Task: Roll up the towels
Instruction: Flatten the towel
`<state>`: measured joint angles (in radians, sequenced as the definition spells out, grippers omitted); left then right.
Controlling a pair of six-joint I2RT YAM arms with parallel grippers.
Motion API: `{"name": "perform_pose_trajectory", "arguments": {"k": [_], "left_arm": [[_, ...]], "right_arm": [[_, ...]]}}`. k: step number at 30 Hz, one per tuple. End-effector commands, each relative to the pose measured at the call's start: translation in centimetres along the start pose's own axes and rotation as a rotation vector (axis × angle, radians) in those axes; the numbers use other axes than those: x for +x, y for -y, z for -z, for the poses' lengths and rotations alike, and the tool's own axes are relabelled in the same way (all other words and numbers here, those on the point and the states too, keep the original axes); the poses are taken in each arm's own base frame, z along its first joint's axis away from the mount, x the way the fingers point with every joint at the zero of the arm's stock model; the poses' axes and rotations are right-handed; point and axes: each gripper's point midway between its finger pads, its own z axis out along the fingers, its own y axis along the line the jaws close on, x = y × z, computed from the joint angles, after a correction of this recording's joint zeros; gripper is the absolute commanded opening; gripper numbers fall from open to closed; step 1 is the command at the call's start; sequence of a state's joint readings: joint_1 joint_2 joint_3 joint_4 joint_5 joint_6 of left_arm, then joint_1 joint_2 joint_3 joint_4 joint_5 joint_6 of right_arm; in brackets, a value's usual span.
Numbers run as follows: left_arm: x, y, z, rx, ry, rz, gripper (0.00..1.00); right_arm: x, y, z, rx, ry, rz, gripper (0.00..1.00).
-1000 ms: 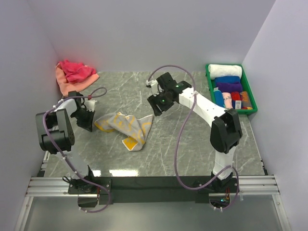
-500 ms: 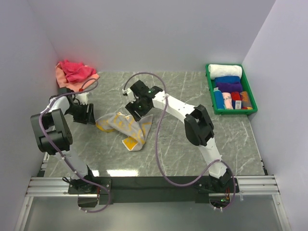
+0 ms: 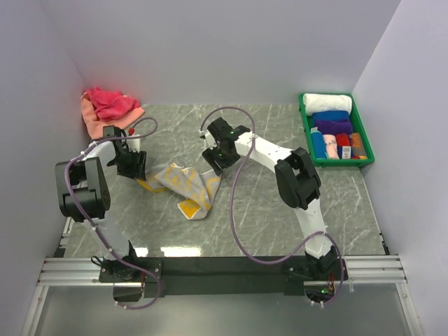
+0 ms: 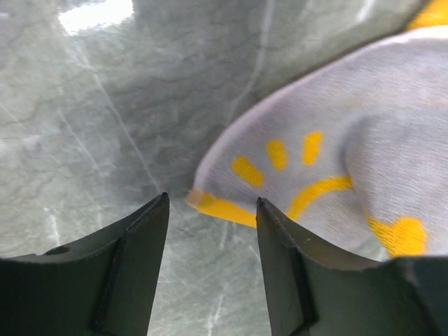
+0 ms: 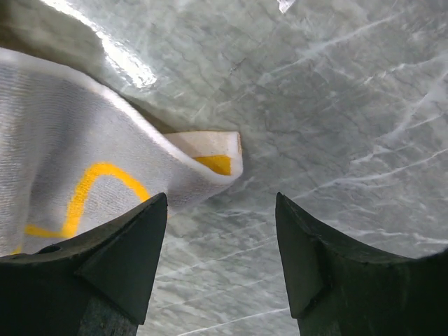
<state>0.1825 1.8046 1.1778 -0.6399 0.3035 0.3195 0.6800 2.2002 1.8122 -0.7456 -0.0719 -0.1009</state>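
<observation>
We see the crumpled yellow-and-white towel (image 3: 183,183) lying on the marble table (image 3: 280,224) between both grippers. The left gripper (image 4: 210,203) hovers, fingers spread, over its left corner. The right gripper (image 5: 222,199), also spread, hovers over its far-right corner. Neither pinches cloth.

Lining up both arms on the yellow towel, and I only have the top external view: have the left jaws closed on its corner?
Observer: No. The left gripper shows open jaws; the trimmed corner of the yellow towel lies on the table right at their tips, not pinched.
Operator: And the right side?
Observer: The right gripper also has open jaws; a folded-over towel corner lies just ahead of them, nothing between.
</observation>
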Motion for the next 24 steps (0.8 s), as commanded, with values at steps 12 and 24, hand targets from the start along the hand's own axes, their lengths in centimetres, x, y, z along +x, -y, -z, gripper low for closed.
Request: {"name": "perform_pose_trajectory", "arguments": {"k": [12, 24], "left_arm": [[1.4, -1.2, -2.4, -0.056, -0.063, 0.010, 0.16], [-4.3, -3.2, 2.5, -0.138, 0.096, -0.047, 0.01]], "right_arm": [[-0.3, -2.0, -1.3, -0.123, -0.006, -0.017, 0.43], [-2.7, 4.6, 5.8, -0.031, 0.155, -0.083, 0.00]]}}
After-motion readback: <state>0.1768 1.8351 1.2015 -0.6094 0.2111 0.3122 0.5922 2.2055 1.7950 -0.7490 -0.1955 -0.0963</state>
